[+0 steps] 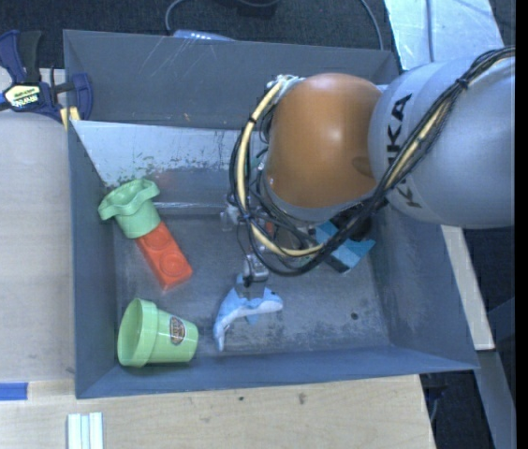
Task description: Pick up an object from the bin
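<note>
The arm and its orange cover hide much of the bin's far right part, and cables crowd the wrist. The tool pokes out below them, just above a pale blue dolphin-shaped toy and perhaps touching its upper edge. I cannot tell whether the tool is open or closed, and nothing can be seen gripped in it.

Up and to the right of the toy, a bright blue piece peeks from under the arm. Most of it is covered, so its kind is unclear.

The bin floor is scuffed, speckled grey metal with sloping walls, and the bin sits on a pale wooden desk.

Four things lie in the bin:
- One toy, near the front wall.
- One green cup on its side, to the toy's left.
- One orange block with a green flared top, up and left of the toy.
- The one half-hidden blue piece.
</note>
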Motion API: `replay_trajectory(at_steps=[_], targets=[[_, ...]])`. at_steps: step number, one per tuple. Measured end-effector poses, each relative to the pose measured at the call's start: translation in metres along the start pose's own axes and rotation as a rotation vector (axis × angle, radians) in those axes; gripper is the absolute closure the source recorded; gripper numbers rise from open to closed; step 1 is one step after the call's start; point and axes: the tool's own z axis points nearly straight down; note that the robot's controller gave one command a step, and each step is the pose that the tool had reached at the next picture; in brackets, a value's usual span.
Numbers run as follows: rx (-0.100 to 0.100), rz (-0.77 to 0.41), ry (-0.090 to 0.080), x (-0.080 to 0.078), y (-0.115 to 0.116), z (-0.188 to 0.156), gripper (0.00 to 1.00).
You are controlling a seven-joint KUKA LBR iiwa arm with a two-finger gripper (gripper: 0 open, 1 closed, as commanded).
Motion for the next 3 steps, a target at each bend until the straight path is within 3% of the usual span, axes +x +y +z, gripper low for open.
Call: replay_trajectory(at_steps=[1, 2, 3], targets=[[0.000, -0.239, 0.003, 0.024, -0.011, 0.062, 0.00], [-0.001, -0.297, 0.010, 0.035, -0.013, 0.102, 0.00], [-0.001, -0.698, -0.003, 0.016, -0.033, 0.111, 1.00]])
